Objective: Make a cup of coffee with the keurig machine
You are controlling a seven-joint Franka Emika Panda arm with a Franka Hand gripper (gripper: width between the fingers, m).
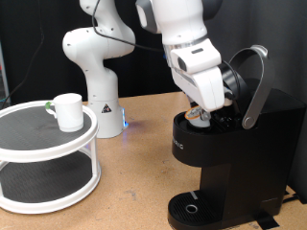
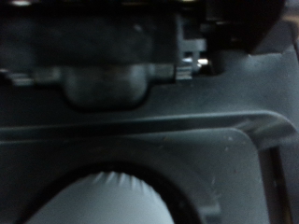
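With its hinged lid raised and the silver-grey handle band swung up and back, the keurig machine (image 1: 230, 153) stands at the exterior view's right on the brown tabletop (image 1: 134, 163); its round drip tray (image 1: 195, 207) at the base carries nothing. The arm comes down from the exterior view's top, and the gripper (image 1: 201, 114) sits low in the open brew chamber, just under the raised lid. Something pale shows at the fingertips there, by its looks a coffee pod. Whether the fingers are parted or closed I cannot tell: the wrist body covers them in the exterior view, and they do not show in the wrist view.

At the exterior view's left stands a white two-tier round shelf (image 1: 58, 129). The cup (image 1: 67, 111) rests upright on its top tier, well apart from the machine and untouched.

The wrist view is dark and blurred. It looks closely at black machine parts, with a rounded whitish object (image 2: 103, 198) at the edge of the picture, seated in a dark curved recess. It looks to be the pod in the holder.

Judgement: the step in hand is loading the chamber. The lid is not yet shut and the cup is not yet on the tray. Any move from this spot calls for a clean vertical exit, since the lid and chamber wall stand close around the hand.
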